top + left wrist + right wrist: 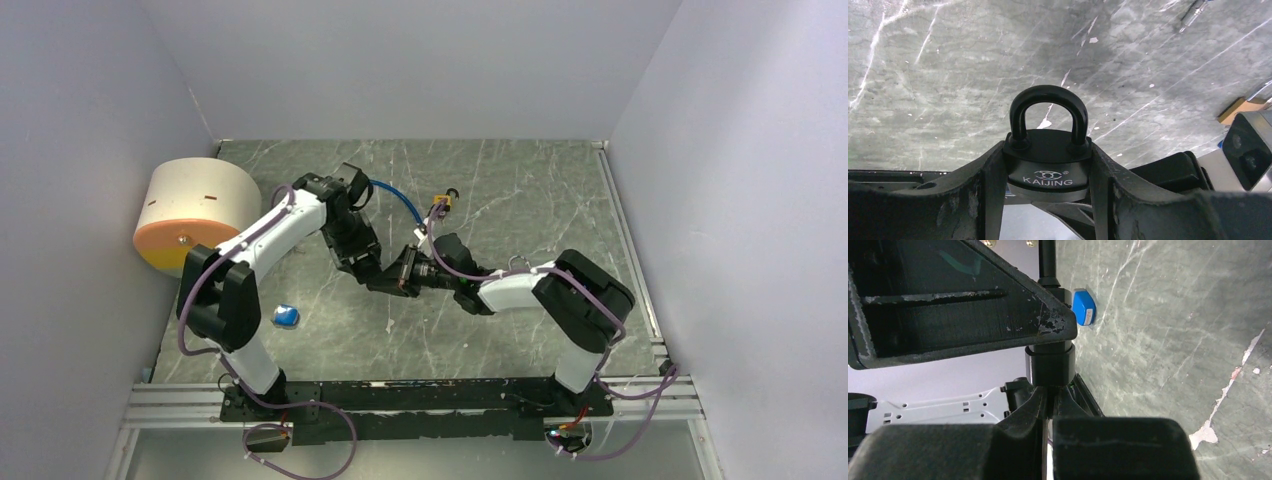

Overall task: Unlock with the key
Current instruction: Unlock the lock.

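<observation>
Left hand [1047, 172] around one padlock [1047, 155].

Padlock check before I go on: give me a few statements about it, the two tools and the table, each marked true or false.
1. The left tool grips the padlock by its body. True.
2. The shackle has popped open. False: both its legs sit in the body.
3. The right tool is wide open. False: it is shut, with its tips at the padlock's end opposite the shackle.
4. A small blue object lies on the table, apart from both tools. True.
</observation>
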Controlling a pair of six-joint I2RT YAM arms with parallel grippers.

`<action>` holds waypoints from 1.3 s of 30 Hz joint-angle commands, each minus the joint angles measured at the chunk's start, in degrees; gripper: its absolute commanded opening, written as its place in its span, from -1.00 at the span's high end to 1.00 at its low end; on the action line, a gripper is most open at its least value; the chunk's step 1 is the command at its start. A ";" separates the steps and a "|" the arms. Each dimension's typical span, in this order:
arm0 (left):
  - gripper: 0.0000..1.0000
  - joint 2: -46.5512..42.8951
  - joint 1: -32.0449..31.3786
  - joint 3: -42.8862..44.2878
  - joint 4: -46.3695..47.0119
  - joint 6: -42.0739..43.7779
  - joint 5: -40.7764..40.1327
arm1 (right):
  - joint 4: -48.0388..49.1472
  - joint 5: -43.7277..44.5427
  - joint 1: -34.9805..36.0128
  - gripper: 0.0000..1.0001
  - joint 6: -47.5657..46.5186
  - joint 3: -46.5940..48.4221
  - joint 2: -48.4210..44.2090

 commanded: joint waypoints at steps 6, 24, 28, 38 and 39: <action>0.95 -9.72 -2.54 -1.06 -6.59 -3.64 13.33 | -7.96 8.73 -3.04 1.00 -3.44 6.16 -3.19; 0.95 -32.29 -3.23 -16.45 48.26 -2.12 23.82 | 4.13 -4.78 -7.44 1.00 22.32 -1.64 -28.37; 0.95 -32.36 -3.18 -11.35 42.89 5.60 21.63 | -27.74 -0.20 -7.98 0.55 -3.19 8.35 -36.30; 0.95 -31.51 -3.10 -12.79 50.58 24.95 41.01 | -46.88 5.91 -8.13 -0.36 -30.51 10.47 -54.14; 0.95 -31.38 -3.07 -12.69 51.45 25.87 43.82 | -47.83 7.97 -8.07 -0.40 -30.59 11.04 -54.85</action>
